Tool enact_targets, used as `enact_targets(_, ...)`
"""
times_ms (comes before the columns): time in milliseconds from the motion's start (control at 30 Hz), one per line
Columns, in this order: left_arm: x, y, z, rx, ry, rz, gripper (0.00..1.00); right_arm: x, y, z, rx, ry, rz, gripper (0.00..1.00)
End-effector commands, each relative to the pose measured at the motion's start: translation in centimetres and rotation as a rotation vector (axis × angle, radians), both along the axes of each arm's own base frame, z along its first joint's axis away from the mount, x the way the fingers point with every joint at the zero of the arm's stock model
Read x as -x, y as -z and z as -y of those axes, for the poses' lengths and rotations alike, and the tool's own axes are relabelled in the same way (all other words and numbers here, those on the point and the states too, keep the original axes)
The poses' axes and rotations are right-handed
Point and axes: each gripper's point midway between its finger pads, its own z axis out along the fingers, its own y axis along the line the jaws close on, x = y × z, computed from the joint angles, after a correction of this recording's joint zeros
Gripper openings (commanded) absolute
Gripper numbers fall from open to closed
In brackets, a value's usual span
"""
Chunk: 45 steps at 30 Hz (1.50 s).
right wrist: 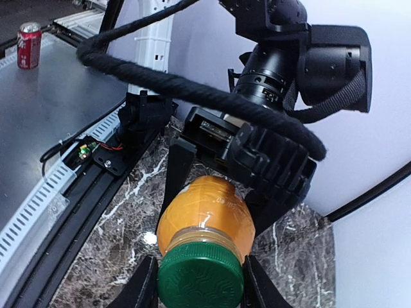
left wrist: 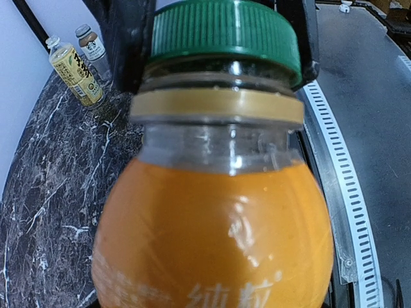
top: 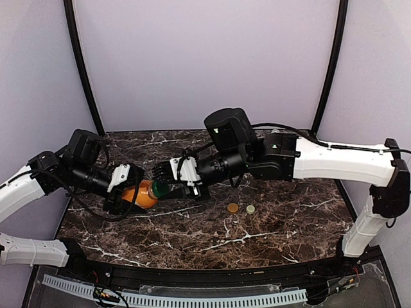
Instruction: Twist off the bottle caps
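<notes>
The short orange bottle (top: pixel 142 196) is held on its side above the table in my left gripper (top: pixel 137 196), which is shut on its body. Its dark green cap (top: pixel 158 188) points right and sits on the neck. My right gripper (top: pixel 162 186) is shut on that cap, with a finger (right wrist: pixel 142 287) on each side of it (right wrist: pixel 200 277). The left gripper's fingers (right wrist: pixel 176 173) clamp the bottle (right wrist: pixel 207 212). The tan-brown cap (top: pixel 232 208) and the cream-white cap (top: pixel 250 209) lie on the table. The yellow bottle (left wrist: pixel 76 72) and the clear labelled bottle (left wrist: pixel 92 43) stand upright.
The dark marble table (top: pixel 270 231) has walls at the back and sides. The two standing bottles are at the table's edge by the wall in the left wrist view. A black cable rail (top: pixel 192 296) runs along the near edge. A red can (right wrist: pixel 27 45) stands off the table.
</notes>
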Motion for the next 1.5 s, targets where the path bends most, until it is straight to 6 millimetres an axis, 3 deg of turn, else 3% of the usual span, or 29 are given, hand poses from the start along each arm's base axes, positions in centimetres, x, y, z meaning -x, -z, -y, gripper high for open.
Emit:
enact_targets(0, 1.5, 1.6, -1.7, -0.072, 0.018, -0.073, 0.26, 0.1, 1.0, 2.4, 0.074, -0.048, 0.237, 0.0)
enact_targets(200, 1.9, 2.2, -2.0, -0.088, 0.027, -0.078, 0.26, -1.0, 1.0, 2.8, 0.075, -0.025, 0.374, 0.0)
enact_targets(600, 1.7, 2.1, -1.9, -0.08, 0.02, -0.073, 0.26, -1.0, 1.1, 2.2, 0.029, -0.03, 0.413, 0.0)
enact_targets(633, 1.6, 2.0, -1.8, -0.072, 0.015, -0.065, 0.26, -0.9, 1.0, 2.0, 0.019, -0.028, 0.401, 0.07)
enact_targets(667, 1.4, 1.9, -1.7, -0.066, 0.006, -0.068, 0.25, -1.0, 0.8, 1.8, 0.009, -0.017, 0.385, 0.23)
enact_targets(767, 0.8, 1.1, -1.3, -0.039, -0.013, -0.054, 0.25, -1.6, 0.4, 1.2, -0.007, 0.021, 0.364, 0.56)
enact_targets(867, 0.7, 0.8, -1.2, -0.032, -0.023, -0.058, 0.24, -2.2, 0.2, 0.9, -0.027, 0.065, 0.348, 0.81)
enact_targets(1000, 0.3, 0.6, -1.3, -0.031, -0.041, -0.048, 0.24, -2.5, -1.0, 0.8, -0.064, 0.11, 0.294, 0.95)
enact_targets(1100, -1.1, 0.5, -1.3, -0.028, -0.115, -0.023, 0.24, -3.1, -3.7, 0.8, -0.132, 0.173, 0.106, 0.99)
enact_targets(1233, -5.7, -0.6, -1.9, -0.017, -0.305, 0.13, 0.23, -6.5, -7.5, 1.0, -0.204, 0.295, -0.414, 0.99)
enact_targets(1367, -8.4, -1.9, -2.5, -0.016, -0.401, 0.258, 0.23, -10.2, -7.2, 1.0, -0.198, 0.454, -0.858, 0.91)
enact_targets(1467, -8.7, -2.0, -2.5, -0.016, -0.41, 0.269, 0.23, -11.0, -5.8, 0.2, -0.164, 0.511, -1.018, 0.87)
